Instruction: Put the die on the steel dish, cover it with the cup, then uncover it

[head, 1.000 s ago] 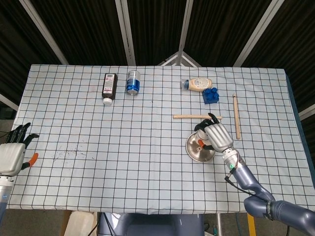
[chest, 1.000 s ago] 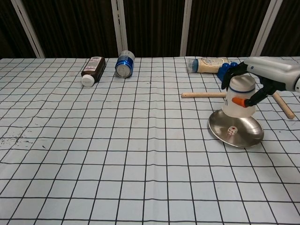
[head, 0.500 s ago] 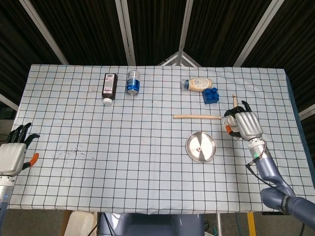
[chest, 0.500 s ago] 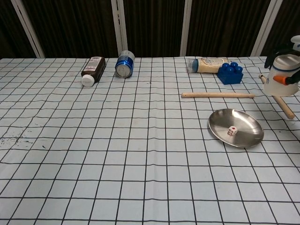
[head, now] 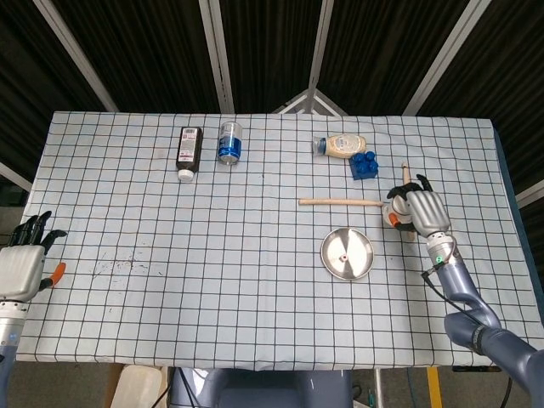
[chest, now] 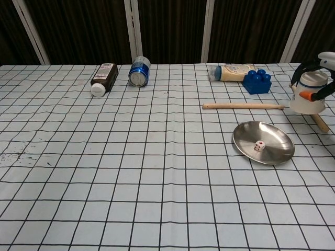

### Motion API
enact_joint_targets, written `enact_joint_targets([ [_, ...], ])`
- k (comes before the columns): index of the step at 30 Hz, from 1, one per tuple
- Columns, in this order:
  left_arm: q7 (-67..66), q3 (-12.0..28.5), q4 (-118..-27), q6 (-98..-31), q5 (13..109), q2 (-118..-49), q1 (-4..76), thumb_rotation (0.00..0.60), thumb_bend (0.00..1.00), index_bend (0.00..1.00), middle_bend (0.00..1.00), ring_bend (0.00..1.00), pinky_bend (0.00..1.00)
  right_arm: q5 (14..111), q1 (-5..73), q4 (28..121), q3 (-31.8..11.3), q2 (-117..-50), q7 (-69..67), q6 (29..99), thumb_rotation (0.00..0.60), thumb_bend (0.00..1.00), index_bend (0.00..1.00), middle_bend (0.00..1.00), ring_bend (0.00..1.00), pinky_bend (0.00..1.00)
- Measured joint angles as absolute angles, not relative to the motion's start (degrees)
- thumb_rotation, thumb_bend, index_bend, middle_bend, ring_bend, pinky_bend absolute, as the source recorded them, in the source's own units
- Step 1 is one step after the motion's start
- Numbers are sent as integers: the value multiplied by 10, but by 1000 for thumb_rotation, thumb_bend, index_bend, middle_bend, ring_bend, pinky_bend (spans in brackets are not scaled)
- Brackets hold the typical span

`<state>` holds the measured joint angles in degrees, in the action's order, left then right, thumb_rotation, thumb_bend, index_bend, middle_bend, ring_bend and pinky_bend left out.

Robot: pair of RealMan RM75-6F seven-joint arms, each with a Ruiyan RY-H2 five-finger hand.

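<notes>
Judged as last step, uncovering: white cup (chest: 309,98) held inverted in right hand (head: 420,212), right of steel dish (chest: 263,141), beside wooden sticks (chest: 244,106). White die (chest: 259,146) lay bare on dish. Left hand (head: 23,266) idle at near left table edge, fingers spread, holding nothing. Next called for setting cup down; right table edge close, stick underfoot. Plenty of bare checked cloth (chest: 131,157) left of dish.

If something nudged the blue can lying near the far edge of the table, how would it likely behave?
The blue can lies on its side beside the dark bottle, so a sideways nudge would probably set it rolling. The cloth-covered table looks flat, offering little to stop it. Its smooth metal-looking wall may be slippery to grip. Whether it is full or empty cannot be told.
</notes>
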<state>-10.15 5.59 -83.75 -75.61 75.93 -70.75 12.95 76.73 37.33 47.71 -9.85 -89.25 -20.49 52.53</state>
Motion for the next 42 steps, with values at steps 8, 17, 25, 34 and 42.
enact_joint_targets([
  [8, -118, 59, -829, -745, 748, -718, 136, 600, 467, 270, 0, 0, 99, 788, 386, 407, -87, -929, -261, 510, 600, 408, 395, 508, 239, 0],
  [17, -121, 62, -829, -748, 745, -721, 137, 600, 467, 270, 0, 0, 100, 806, 390, 346, -71, -963, -312, 498, 600, 402, 396, 508, 237, 0],
  [25, -120, 62, -829, -750, 744, -721, 137, 600, 467, 265, 0, 0, 99, 817, 393, 328, -61, -971, -324, 489, 600, 51, 281, 345, 120, 0],
  [34, -104, 62, -826, -765, 758, -719, 133, 600, 467, 265, 0, 0, 100, 824, 389, 366, -61, -955, -320, 516, 600, 36, 87, 146, 60, 0],
  [42, -80, 58, -826, -777, 775, -713, 128, 600, 467, 265, 0, 0, 100, 824, 372, 465, -70, -905, -272, 571, 600, 36, 71, 105, 54, 0],
])
